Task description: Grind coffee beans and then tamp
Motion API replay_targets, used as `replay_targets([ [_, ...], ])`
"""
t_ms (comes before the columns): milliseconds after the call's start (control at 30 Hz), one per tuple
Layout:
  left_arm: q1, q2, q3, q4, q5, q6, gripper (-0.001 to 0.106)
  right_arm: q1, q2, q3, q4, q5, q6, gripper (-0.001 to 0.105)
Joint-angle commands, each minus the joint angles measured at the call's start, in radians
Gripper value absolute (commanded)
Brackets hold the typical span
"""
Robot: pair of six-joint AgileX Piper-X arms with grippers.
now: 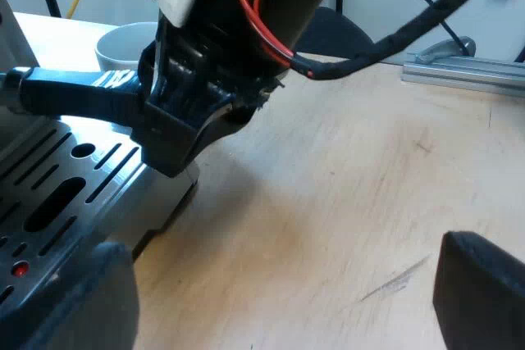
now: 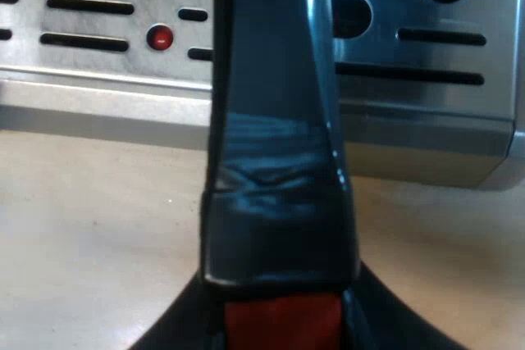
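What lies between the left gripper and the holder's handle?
In the left wrist view, only bare table and the corner of the slotted drip tray lie between the open left gripper and the handle, which the right gripper holds.

The left wrist camera sits low over the tabletop (image 1: 344, 202), just beside the espresso machine's drip tray (image 1: 156, 202). It faces across the wood and the tray's corner toward the holder's handle (image 1: 74, 92) above the tray, with the mug (image 1: 123, 45) beyond it, at moderate range. The right wrist camera rides hard against that handle, looking along it from its red end (image 2: 283, 321) down onto the tray. Both views share the handle, the tray's slotted top with its red dot (image 2: 161, 37), and the tabletop beside the tray.
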Motion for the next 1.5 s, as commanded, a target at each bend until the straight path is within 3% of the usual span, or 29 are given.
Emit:
replay_targets([
  [33, -0.006, 0.000, -0.009, -0.018, -0.044, 0.007, 0.080, 0.012, -0.027, -0.011, 0.022, 0.022, 0.019, 0.000],
  [200, -0.006, 0.000, -0.009, -0.018, -0.086, 0.007, 0.080, 0.012, -0.041, -0.011, 0.052, 0.022, 0.023, 0.000],
  [367, -0.006, 0.000, -0.011, -0.047, -0.086, -0.004, 0.080, 0.012, -0.073, -0.011, 0.098, 0.022, 0.028, 0.000],
  [500, -0.006, -0.011, -0.010, -0.074, -0.086, -0.057, 0.080, 0.012, -0.103, -0.011, 0.148, 0.025, 0.028, 0.000],
  [767, -0.006, -0.061, -0.010, -0.071, -0.086, -0.058, 0.080, 0.043, -0.134, -0.011, 0.169, 0.048, 0.028, 0.000],
  [967, -0.006, -0.103, -0.010, -0.069, -0.086, -0.061, 0.080, 0.123, -0.134, -0.011, 0.195, 0.079, 0.068, 0.000],
  [1200, -0.006, -0.158, -0.010, 0.031, -0.089, -0.061, 0.080, 0.174, -0.146, -0.011, 0.244, 0.103, 0.076, 0.000],
  [1500, -0.006, -0.324, -0.010, 0.196, -0.093, -0.061, 0.080, 0.242, -0.225, -0.011, 0.251, 0.160, 0.070, 0.000],
])
